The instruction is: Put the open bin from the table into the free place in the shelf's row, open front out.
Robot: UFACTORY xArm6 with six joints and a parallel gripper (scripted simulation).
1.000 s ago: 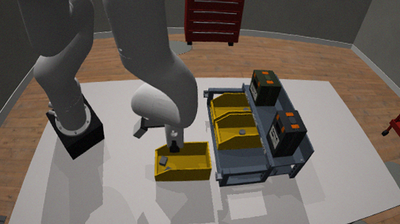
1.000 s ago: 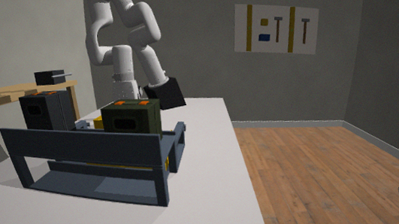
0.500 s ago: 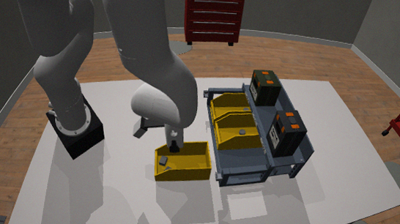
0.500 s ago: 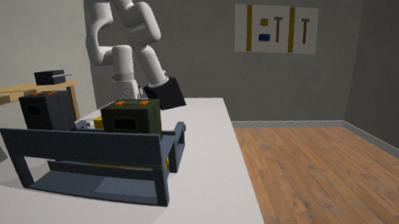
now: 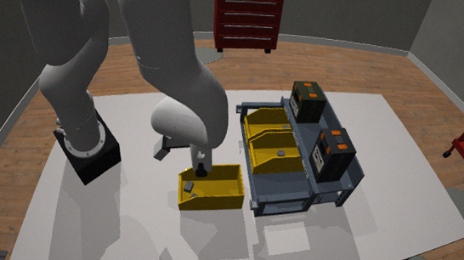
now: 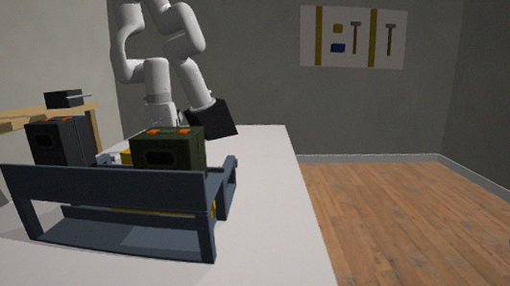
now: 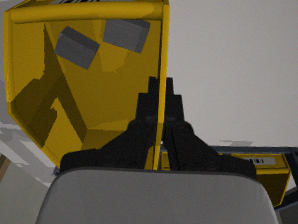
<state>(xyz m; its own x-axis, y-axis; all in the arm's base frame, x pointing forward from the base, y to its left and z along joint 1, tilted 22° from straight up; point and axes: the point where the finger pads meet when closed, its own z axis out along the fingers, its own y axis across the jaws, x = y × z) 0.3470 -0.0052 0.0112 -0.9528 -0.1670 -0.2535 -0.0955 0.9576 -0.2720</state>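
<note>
Top view placed the open bin [image 5: 212, 202] [image 7: 112, 100] outside the shelf [image 5: 284, 199] [image 6: 109, 187] [image 7: 240, 149], beside the free place at the near end of the row. Its low front pointed away from the shelf, matching the neighbouring bin [image 5: 273, 166] [image 7: 280, 181]. The gripper [image 5: 201, 171] [image 7: 159, 91] was clamped on the bin's side wall, one finger inside and one outside. The bin looked slightly raised, though its height over the table could not be told. One grey block [image 5: 189, 186] [image 7: 126, 36] and another grey block [image 5: 194, 195] [image 7: 77, 47] lay inside near the front.

The step in hand was judged to be the carry towards the place, with insertion not yet begun. The next move called for lining the bin up with the gap, then bringing it over the front lip with its rear end dipped. It was too tall to pass level over the lip and under the upper board [image 5: 308, 132], so the rear had to slip beneath first and the front settle afterwards. A mild tilt would suit the loose blocks. The outer finger faced the neighbour's side and could nudge that bin on the way down. Release belonged only after the bin sat level.
</note>
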